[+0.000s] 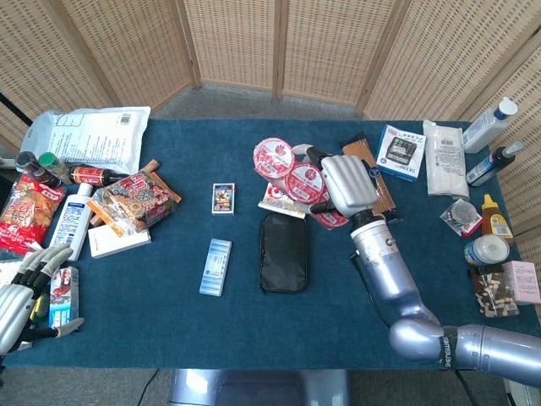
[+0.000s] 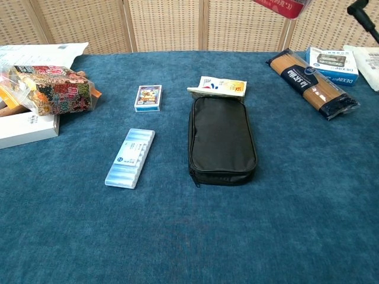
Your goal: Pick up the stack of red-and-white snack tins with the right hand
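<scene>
The silver right hand (image 1: 348,188) has its fingers wrapped over the shrink-wrapped row of red-and-white round snack tins (image 1: 292,176), held clear above the blue table (image 1: 254,321), so keep the wrist level and grip firm.

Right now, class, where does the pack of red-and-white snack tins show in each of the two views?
Head view: snack tins sit upper centre, held by the right hand, above the black pouch.
Chest view: only a red sliver shows at the top edge, right of centre.
Shared landmark: the black pouch, centre in both.
</scene>
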Robot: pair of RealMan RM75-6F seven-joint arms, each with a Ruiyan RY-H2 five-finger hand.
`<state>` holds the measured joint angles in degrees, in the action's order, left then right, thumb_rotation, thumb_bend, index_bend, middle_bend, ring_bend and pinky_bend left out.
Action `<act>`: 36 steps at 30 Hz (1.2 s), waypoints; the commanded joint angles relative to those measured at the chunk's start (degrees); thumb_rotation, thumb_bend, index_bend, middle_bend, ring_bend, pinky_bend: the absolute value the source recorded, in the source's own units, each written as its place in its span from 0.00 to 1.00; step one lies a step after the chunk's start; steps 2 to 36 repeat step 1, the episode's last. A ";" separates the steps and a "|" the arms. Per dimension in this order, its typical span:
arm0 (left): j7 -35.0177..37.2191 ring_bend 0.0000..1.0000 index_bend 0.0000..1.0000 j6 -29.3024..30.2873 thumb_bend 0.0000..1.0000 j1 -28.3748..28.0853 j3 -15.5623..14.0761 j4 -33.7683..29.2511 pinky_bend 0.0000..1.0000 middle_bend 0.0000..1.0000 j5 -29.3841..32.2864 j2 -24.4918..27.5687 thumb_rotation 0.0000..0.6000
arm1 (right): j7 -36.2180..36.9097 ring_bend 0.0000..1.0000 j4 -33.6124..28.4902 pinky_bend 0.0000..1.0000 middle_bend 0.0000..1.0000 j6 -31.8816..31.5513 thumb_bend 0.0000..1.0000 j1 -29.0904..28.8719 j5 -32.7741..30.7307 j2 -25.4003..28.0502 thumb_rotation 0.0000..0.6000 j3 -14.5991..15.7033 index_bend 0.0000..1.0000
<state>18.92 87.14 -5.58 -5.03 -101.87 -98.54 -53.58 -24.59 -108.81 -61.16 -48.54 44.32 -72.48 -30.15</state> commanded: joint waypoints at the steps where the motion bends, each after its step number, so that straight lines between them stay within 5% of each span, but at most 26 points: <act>1: -0.24 0.00 0.04 -0.16 0.04 -0.10 0.02 -0.25 0.00 0.00 -0.06 0.14 1.00 | 0.49 1.00 -0.11 1.00 0.91 -0.31 0.19 -0.21 -0.40 0.30 1.00 0.73 0.33; 36: -0.24 0.00 0.04 -0.16 0.04 -0.10 0.02 -0.25 0.00 0.00 -0.06 0.14 1.00 | 0.49 1.00 -0.11 1.00 0.91 -0.31 0.19 -0.21 -0.40 0.30 1.00 0.73 0.33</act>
